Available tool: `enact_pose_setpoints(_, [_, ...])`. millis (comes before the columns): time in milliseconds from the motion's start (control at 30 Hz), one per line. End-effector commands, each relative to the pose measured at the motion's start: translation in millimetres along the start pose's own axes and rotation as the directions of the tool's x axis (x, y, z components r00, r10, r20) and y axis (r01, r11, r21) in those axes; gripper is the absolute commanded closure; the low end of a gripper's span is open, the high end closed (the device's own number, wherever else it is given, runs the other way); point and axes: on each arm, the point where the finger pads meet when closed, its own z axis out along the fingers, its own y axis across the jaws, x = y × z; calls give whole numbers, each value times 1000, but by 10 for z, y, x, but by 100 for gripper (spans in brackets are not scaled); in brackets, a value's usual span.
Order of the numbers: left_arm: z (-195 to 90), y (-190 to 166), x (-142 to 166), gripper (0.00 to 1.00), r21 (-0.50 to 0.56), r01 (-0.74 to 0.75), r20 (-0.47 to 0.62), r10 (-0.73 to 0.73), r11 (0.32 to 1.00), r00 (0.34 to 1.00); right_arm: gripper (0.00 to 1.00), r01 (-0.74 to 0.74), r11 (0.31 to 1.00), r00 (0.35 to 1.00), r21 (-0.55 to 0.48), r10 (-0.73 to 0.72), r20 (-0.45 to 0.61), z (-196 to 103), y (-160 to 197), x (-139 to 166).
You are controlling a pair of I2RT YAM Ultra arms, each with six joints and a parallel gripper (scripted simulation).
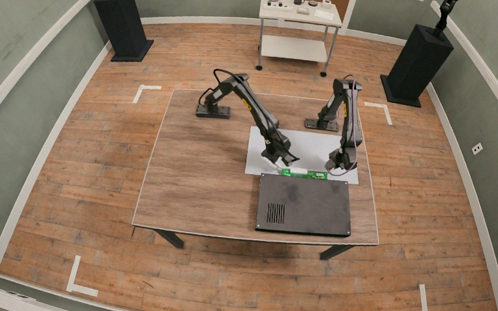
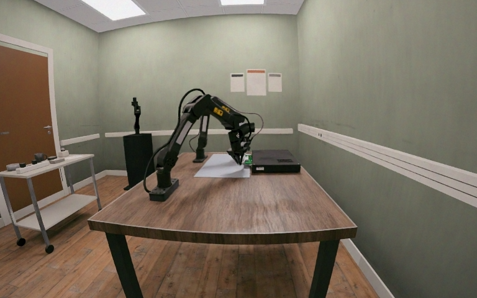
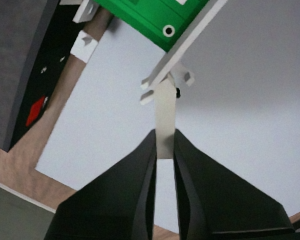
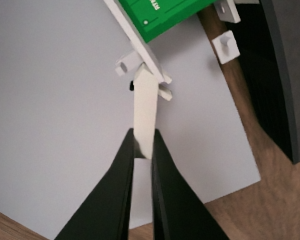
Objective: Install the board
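Note:
The green board (image 1: 317,175) (image 2: 248,159) (image 3: 150,17) (image 4: 162,20), components up, lies against the enclosure's (image 1: 305,204) (image 2: 271,158) open side; how deep it sits is hidden. Its white panel (image 3: 190,39) (image 4: 135,40) faces the arms. My left gripper (image 1: 329,169) (image 3: 164,136), at picture right in the top view, is shut on one lever (image 3: 165,107). My right gripper (image 1: 275,162) (image 2: 240,162) (image 4: 143,134), at picture left, is shut on the other lever (image 4: 146,100). Both levers slant outward, between straight out and in line with the panel.
A light mat (image 1: 309,146) (image 2: 222,166) lies under the grippers. White brackets (image 3: 84,46) (image 4: 226,46) stick out at the enclosure's ends. The enclosure stands near the table's (image 1: 190,173) (image 2: 256,207) far edge from the arm bases; a side edge is near the left gripper.

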Motion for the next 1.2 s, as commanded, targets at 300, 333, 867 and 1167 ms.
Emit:
enact_pose_setpoints(300, [-19, 131, -4, 97, -3, -201, -1, 201, 980, 980, 97, 192, 980, 981, -51, -192, 13, -36, -101, -33])
enact_pose_setpoints(333, [-19, 135, -5, 97, -3, -217, -1, 217, 976, 976, 97, 208, 977, 978, -55, -208, 13, -36, -107, -34])
enact_pose_setpoints(867, [-19, 207, -29, 97, -3, -421, -2, 421, 907, 907, 97, 402, 910, 916, -104, -401, 30, -32, -183, -57])
enact_pose_setpoints(1167, [-19, 243, -49, 97, -3, -524, -2, 524, 852, 852, 97, 501, 856, 865, -129, -500, 43, -28, -222, -75])
